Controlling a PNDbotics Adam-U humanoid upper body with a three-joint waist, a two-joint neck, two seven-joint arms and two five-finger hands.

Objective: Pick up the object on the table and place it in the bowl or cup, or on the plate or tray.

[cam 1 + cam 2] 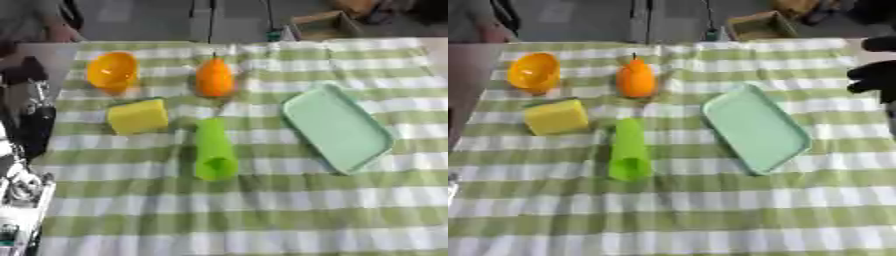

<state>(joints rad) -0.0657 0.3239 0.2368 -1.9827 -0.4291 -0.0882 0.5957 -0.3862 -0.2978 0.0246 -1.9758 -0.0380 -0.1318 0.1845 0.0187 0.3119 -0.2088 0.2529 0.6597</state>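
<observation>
While on checked cloth (262, 210): one tray (337, 127), one bowl (111, 71), one cup (213, 149).

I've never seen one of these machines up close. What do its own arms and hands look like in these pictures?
Little of them shows. At the left edge of the left eye view, the left arm is black, with silver and white metal parts lower down; its hand cannot be made out. At the right edge of the right eye view, the right hand is a plain black shape. No cables or markings can be told.
</observation>
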